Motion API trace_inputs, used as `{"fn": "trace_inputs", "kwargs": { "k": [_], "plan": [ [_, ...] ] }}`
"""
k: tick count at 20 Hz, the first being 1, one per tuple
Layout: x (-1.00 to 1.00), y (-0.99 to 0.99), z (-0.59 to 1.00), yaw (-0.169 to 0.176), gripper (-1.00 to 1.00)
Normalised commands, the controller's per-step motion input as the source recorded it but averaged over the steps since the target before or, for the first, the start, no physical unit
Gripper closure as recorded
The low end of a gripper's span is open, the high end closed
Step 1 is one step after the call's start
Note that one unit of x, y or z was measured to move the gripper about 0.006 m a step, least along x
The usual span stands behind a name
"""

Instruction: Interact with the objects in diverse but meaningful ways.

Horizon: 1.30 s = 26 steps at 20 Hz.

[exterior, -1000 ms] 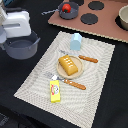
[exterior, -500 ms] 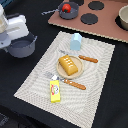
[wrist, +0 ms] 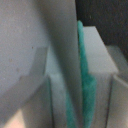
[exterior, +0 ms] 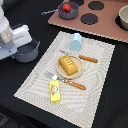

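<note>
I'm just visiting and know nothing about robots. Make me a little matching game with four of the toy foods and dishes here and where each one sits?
Things:
1. bread loaf
2. butter block
3. red ball
4. blue carton

Places:
A. inside the grey pan at the far edge
B. standing on the far part of the striped mat
C. on the round tan plate
D. lying at the near edge of the striped mat

Pairs: 1-C, 2-D, 3-A, 4-B
</note>
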Motion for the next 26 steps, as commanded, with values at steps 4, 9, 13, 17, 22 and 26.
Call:
{"fn": "trace_inputs", "kwargs": {
  "k": [4, 9, 13, 17, 22, 26],
  "plan": [
    [0.43, 0.0, 0.0, -0.034, -1.0],
    [0.08, 0.03, 0.26, -0.001, -1.0],
    [0.31, 0.25, 1.0, -0.001, -1.0],
    [0.28, 0.25, 1.0, 0.0, -1.0],
    [0.4, 0.33, 0.97, 0.003, -1.0],
    [0.76, 0.47, 0.57, 0.012, -1.0]
  ]
}}
